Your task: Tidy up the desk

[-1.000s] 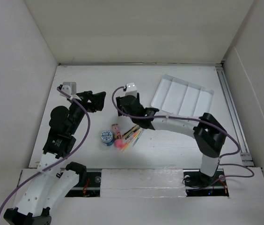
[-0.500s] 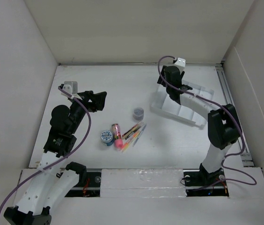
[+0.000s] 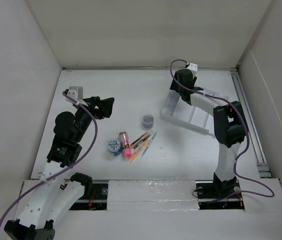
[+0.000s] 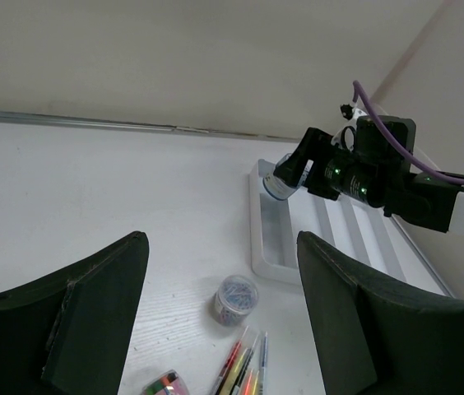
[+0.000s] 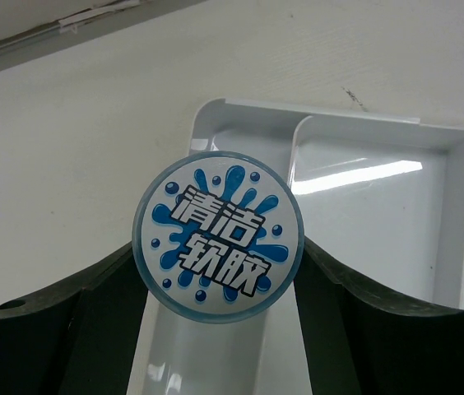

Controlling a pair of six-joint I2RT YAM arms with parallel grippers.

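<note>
Desk (image 3: pixel 106 90): it is lying flat and white under everything, filling the floor between the surrounding white walls, with both arm bases standing at its near edge.
Left gripper (image 3: pixel 101 106): it is hovering over the left part of the desk, well apart from the objects. In the left wrist view (image 4: pixel 222 247) its two dark fingers (image 4: pixel 100 304) are standing spread, with nothing between them.
Blue round tin (image 3: pixel 113 146): it is sitting on the desk near the middle, just left of the other small items.
Pink and red tube (image 3: pixel 125 140): it is lying just beside the tin, on its right.
Pens (image 3: pixel 142 144): they are lying in a loose bundle right of the tube, slanting toward the far right.
Small jar (image 3: pixel 148 120): it is standing upright beyond the pens, apart from them; the left wrist view (image 4: pixel 236 298) is showing coloured bits inside.
Right gripper (image 3: pixel 180 94): it is reaching to the far right of the desk, over the left end of the tray. Its fingers (image 5: pixel 100 304) are pinching a round tub from both sides.
Round tub (image 5: pixel 218 239): it is being held with its blue splash label facing the wrist camera, hanging over the tray's end compartment; whether it is touching the tray cannot be told.
Tray (image 3: pixel 196 117): it is lying on the right side of the desk, white, with ridged compartments side by side.
</note>
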